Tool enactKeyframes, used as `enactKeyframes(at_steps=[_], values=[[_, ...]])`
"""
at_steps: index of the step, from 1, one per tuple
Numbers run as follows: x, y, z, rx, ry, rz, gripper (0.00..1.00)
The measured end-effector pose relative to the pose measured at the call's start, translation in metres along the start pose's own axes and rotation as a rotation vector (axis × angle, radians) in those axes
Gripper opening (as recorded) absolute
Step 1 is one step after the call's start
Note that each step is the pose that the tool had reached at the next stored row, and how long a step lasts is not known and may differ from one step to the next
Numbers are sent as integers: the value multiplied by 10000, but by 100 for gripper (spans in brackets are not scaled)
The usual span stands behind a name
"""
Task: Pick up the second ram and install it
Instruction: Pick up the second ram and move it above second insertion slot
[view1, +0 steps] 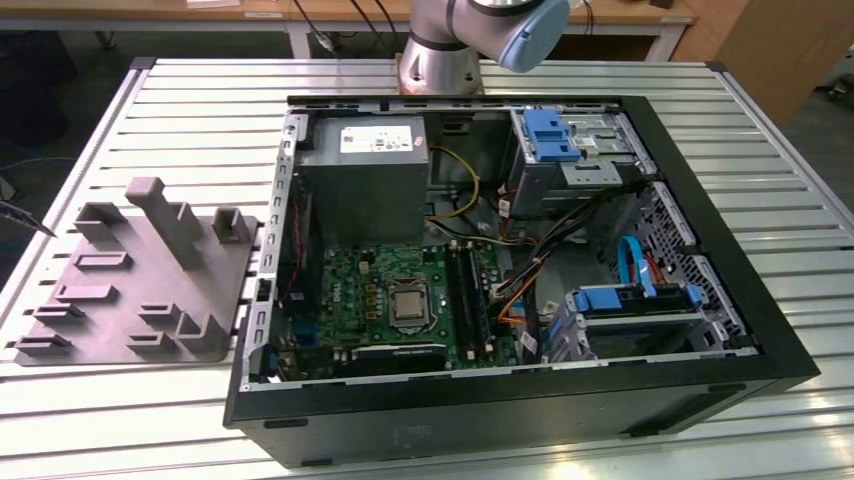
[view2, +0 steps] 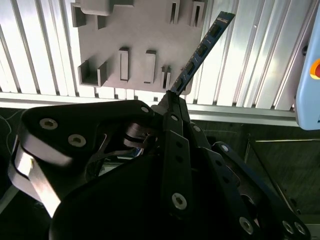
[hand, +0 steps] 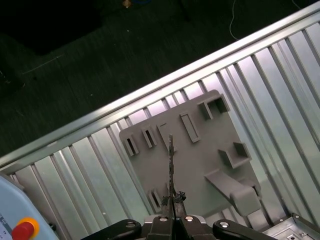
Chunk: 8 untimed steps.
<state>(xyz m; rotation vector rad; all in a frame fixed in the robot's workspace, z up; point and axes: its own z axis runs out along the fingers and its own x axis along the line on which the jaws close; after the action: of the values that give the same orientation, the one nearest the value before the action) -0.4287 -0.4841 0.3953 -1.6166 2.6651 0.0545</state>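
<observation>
One gripper (view2: 172, 102), clamped on one end of the second ram (view2: 202, 50). Stick held in air over grey holder tray (hand: 200, 160) on slatted table (hand: 280, 90).

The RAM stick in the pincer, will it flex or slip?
The second ram juts straight from the pincer, held by one end without sagging: probably stiff. Edge-on in the first wrist view it is a sliver, so likely light. Clamped only at its end, it might pivot if bumped.
</observation>
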Motion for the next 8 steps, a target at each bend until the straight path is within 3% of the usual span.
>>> enactKeyframes(at_steps=[8], values=[[-27,-51,0,0,0,-22,11]])
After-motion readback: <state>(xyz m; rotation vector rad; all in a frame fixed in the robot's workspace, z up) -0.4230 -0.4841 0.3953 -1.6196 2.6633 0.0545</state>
